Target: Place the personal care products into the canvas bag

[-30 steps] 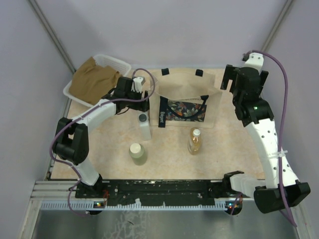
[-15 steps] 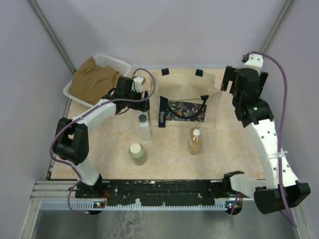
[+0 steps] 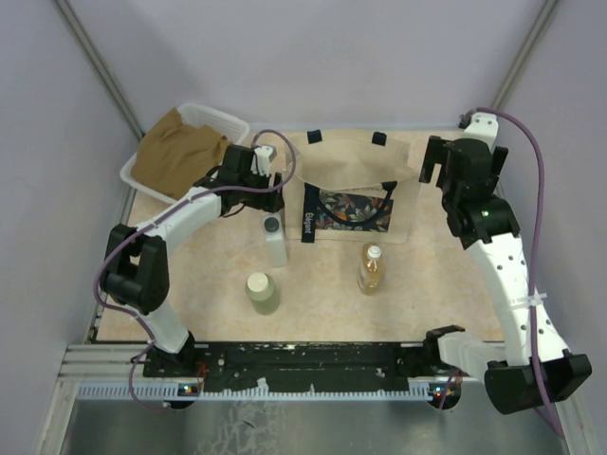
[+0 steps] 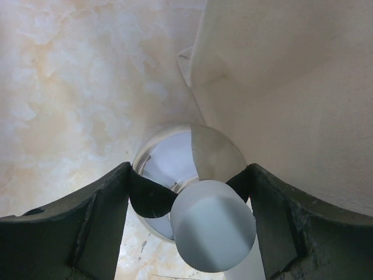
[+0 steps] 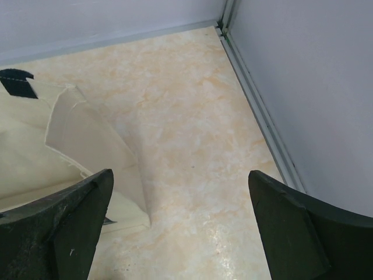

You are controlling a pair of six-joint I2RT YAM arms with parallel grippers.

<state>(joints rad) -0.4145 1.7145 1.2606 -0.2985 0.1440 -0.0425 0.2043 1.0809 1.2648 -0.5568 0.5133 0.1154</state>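
Note:
My left gripper (image 3: 266, 176) is shut on the clear bottle (image 4: 175, 166), its silver cap (image 4: 213, 233) toward the camera, right beside the left edge of the beige canvas bag (image 3: 356, 175). The bag also shows in the left wrist view (image 4: 291, 87). The white bottle with black cap (image 3: 274, 240), the pale green bottle (image 3: 261, 292) and the amber bottle (image 3: 371, 268) stand on the table in front of the bag. My right gripper (image 5: 180, 227) is open and empty above bare table at the bag's right edge (image 5: 64, 146).
A white plastic basket (image 3: 224, 119) with brown cloth (image 3: 180, 154) sits at the back left, just behind my left arm. The side wall and its rail (image 5: 256, 111) run close on my right gripper's right.
My right arm has shifted slightly toward the near side. The left gripper still holds the clear bottle in about the same place.

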